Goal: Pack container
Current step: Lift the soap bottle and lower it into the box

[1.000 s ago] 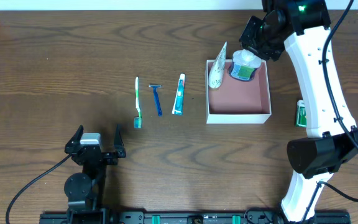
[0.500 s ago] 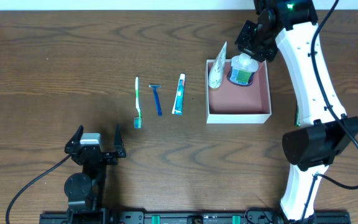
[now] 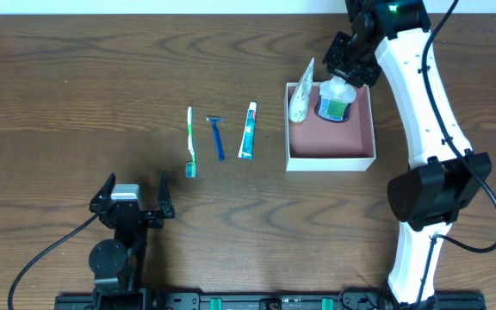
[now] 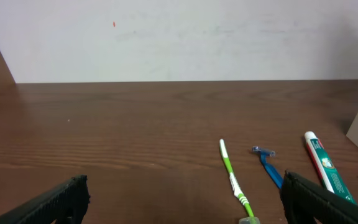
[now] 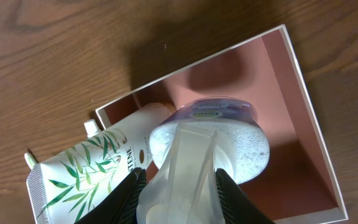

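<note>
The container (image 3: 331,161), a square white box with a dusty-pink inside, sits right of centre in the overhead view. My right gripper (image 3: 348,71) is shut on a translucent bottle (image 3: 335,101) with a green and blue label. It holds the bottle tilted over the middle of the container's back part. In the right wrist view the fingers (image 5: 179,182) clamp the bottle (image 5: 211,140) above the pink floor (image 5: 291,93). A white leaf-print tube (image 3: 300,96) leans on the container's back left wall. My left gripper (image 3: 133,191) is open and empty at the front left.
A green toothbrush (image 3: 190,142), a blue razor (image 3: 218,136) and a toothpaste tube (image 3: 247,130) lie in a row left of the container; they also show in the left wrist view. A small green-and-white packet (image 3: 418,158) lies right of the container, hidden behind the right arm.
My right gripper has moved down a little with the bottle, over the middle of the container's back part. The left arm has not moved.
</note>
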